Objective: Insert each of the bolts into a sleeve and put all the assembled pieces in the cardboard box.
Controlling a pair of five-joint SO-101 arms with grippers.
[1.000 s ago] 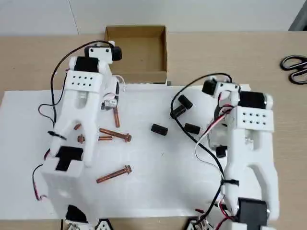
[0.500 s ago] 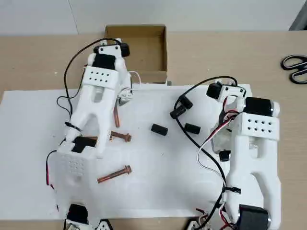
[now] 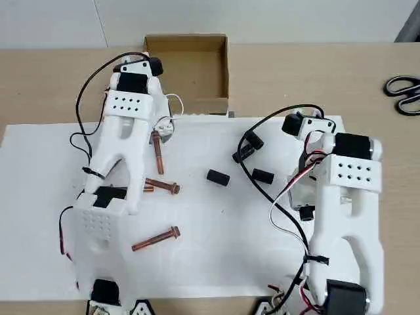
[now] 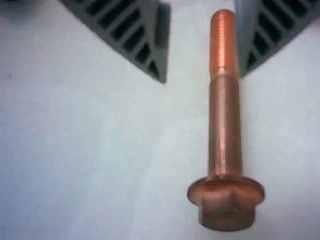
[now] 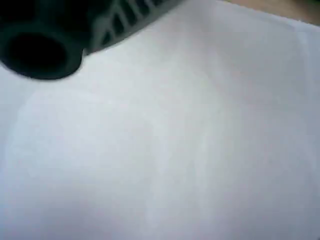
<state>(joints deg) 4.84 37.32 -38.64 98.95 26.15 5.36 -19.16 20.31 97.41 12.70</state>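
Tabletop [image 3: 315, 72]: bolts [image 3: 156, 239], sleeves [image 3: 217, 177] outside cardboard box [image 3: 186, 41]

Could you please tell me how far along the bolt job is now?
Done: nothing yet; the cardboard box looks empty where visible. In hand: the left tool stands open around the tip of a bolt; a sleeve is held in the right gripper. Left: every insertion and boxing; other bolts and loose sleeves lie apart on the paper.
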